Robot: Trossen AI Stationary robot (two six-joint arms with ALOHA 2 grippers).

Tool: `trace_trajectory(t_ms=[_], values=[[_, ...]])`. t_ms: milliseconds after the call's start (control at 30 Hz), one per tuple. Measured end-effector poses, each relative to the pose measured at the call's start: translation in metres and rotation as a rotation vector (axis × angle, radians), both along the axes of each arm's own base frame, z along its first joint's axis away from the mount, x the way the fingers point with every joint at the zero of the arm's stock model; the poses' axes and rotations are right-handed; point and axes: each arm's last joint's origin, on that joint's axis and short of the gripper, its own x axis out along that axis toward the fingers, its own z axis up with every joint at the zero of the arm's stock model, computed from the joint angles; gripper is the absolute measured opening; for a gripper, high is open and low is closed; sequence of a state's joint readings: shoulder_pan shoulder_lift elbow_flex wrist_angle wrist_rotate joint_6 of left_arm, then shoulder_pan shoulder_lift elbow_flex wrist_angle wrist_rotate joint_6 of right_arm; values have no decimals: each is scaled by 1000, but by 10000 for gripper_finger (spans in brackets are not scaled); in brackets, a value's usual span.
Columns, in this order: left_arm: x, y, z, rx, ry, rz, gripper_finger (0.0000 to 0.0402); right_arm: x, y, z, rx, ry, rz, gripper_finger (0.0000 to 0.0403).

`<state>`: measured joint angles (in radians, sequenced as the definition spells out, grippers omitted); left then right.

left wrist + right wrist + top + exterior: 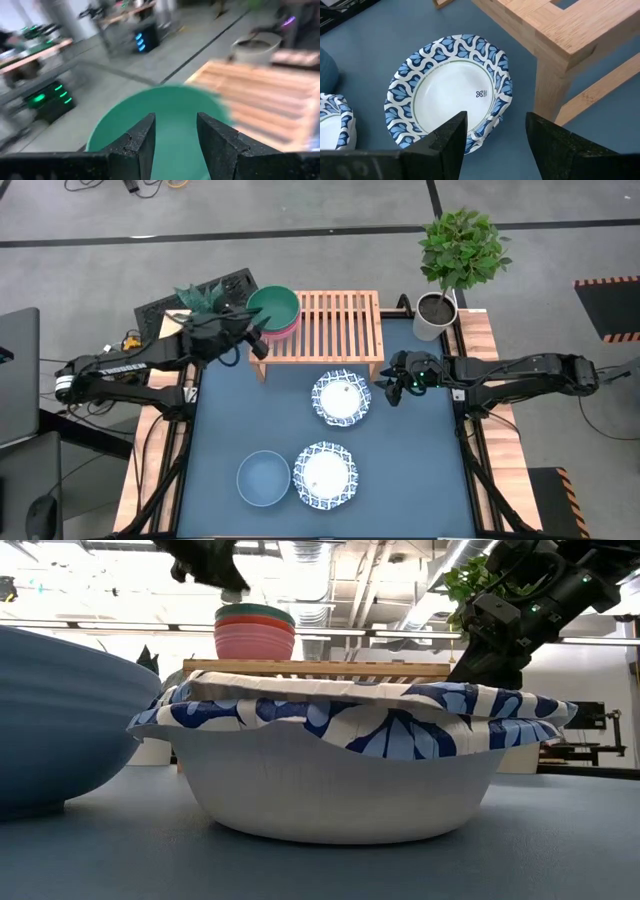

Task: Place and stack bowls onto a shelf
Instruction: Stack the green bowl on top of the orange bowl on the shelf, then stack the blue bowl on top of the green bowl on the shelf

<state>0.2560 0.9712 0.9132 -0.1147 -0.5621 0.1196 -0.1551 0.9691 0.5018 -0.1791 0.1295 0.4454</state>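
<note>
One small blue mark (480, 94) inside patterned bowl (449, 90); illegible.

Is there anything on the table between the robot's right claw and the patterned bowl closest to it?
No. In the high view, only bare blue tabletop separates the open right gripper from the white blue-rimmed bowl beside the light-wood slatted shelf.

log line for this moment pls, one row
left gripper: open, over round teal bowl stacked on pink bowl, light-wood slatted shelf | right gripper: open, beside nearest blue-patterned white bowl | second patterned bowl: on table
</note>
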Motion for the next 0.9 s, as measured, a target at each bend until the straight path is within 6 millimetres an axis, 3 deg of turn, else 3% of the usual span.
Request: trace_trajectory(t_ms=[133, 300, 567, 900], values=[[-8, -21, 12, -17, -31, -280, 129, 0, 0, 0, 0, 0, 0, 226], [-17, -44, -1, -214, 53, -518, 129, 0, 0, 0, 0, 0, 0, 226], [-16, -70, -39, -544, 358, -600, 129, 0, 0, 0, 1, 0, -1, 226], [10, -117, -74, -635, 591, -690, 129, 0, 0, 0, 13, -4, -11, 226]])
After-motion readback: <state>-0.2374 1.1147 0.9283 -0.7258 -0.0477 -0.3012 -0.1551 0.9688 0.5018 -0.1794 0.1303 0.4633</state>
